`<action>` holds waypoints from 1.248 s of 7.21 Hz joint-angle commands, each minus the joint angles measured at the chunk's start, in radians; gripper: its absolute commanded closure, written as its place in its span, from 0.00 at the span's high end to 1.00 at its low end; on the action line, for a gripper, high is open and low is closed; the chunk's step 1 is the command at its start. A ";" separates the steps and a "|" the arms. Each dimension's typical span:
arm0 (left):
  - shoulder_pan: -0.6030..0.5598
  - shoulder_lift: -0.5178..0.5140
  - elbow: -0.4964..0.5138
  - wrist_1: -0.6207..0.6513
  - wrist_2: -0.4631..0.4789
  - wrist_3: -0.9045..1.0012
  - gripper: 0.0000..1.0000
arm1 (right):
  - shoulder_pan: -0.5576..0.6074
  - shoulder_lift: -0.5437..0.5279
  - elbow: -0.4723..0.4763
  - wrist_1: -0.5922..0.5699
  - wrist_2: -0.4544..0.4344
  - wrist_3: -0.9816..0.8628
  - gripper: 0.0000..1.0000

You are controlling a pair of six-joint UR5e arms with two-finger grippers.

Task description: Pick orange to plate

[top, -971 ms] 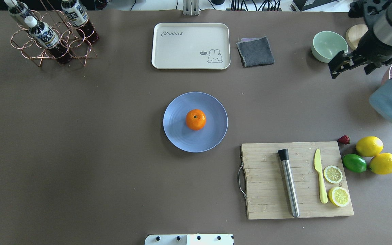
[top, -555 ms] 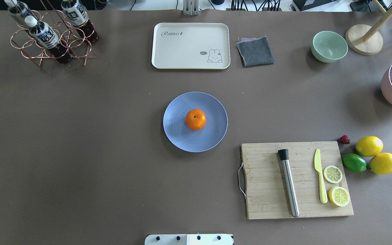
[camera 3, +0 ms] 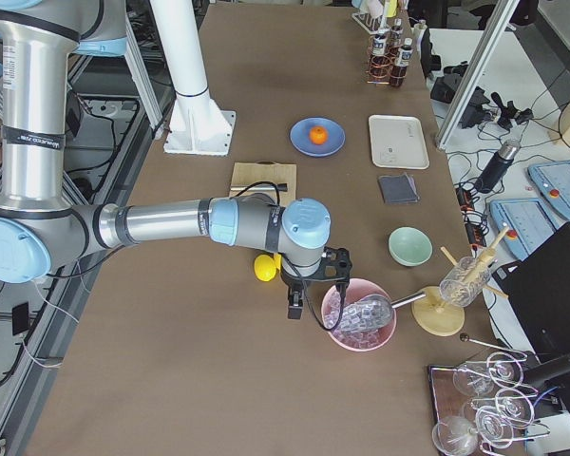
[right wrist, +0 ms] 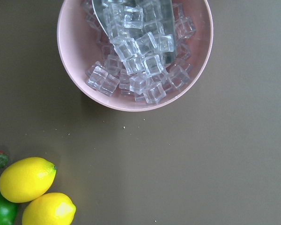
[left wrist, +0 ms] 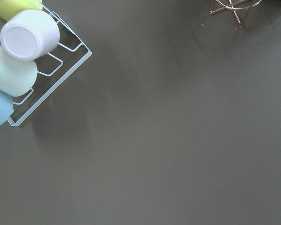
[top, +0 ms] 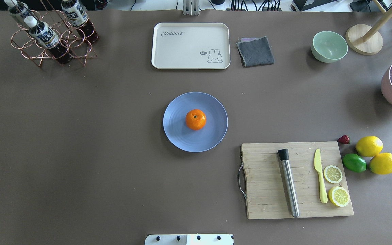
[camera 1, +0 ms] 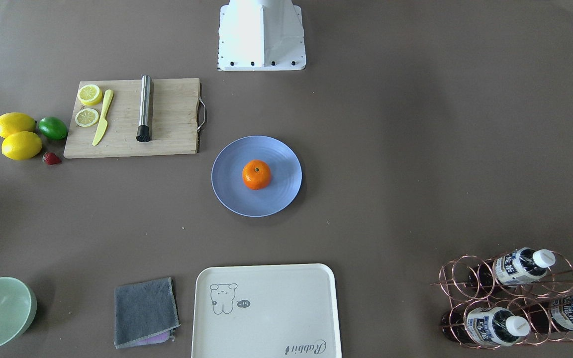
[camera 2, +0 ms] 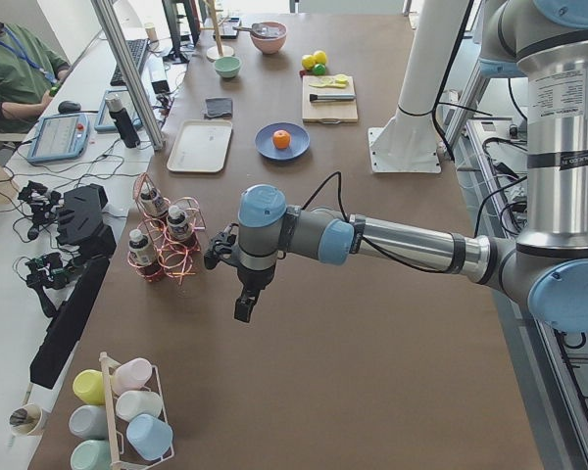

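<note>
Orange: the small, round, bright-orange fruit sits on the middle of the round, shallow, periwinkle-blue plate, which lies at the centre of the brown counter. Nothing touches the fruit.
Heading: its dark stem dimple faces straight up. The fruit is nearly a ball and a little squat, so it has no real long axis. Its short stem-to-base axis stands upright.
Left gripper: shows only in the left side view, hanging over bare counter near the copper wire rack of bottles and well apart from the plate. It is open.
Right gripper: shows only in the right side view, pointing down just beside the pink bowl of ice cubes, also well apart from the plate. It is open too.
Stage: by my judgement the placing is done, since the fruit rests centred with rim all round it.
Doing it well: leave the plate alone. Any arm travel should pass high and wide of it, because a round fruit on a shallow dish would roll at a small knock.
</note>
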 commanded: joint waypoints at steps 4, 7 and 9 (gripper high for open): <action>0.000 0.021 0.010 -0.042 -0.016 -0.001 0.98 | 0.018 -0.006 -0.031 0.022 0.001 0.003 1.00; -0.002 0.023 0.012 -0.042 -0.016 0.005 0.98 | 0.018 0.011 -0.034 0.022 -0.003 0.003 1.00; -0.002 0.020 0.014 -0.042 -0.014 0.007 0.98 | 0.017 0.017 -0.036 0.022 -0.003 0.005 1.00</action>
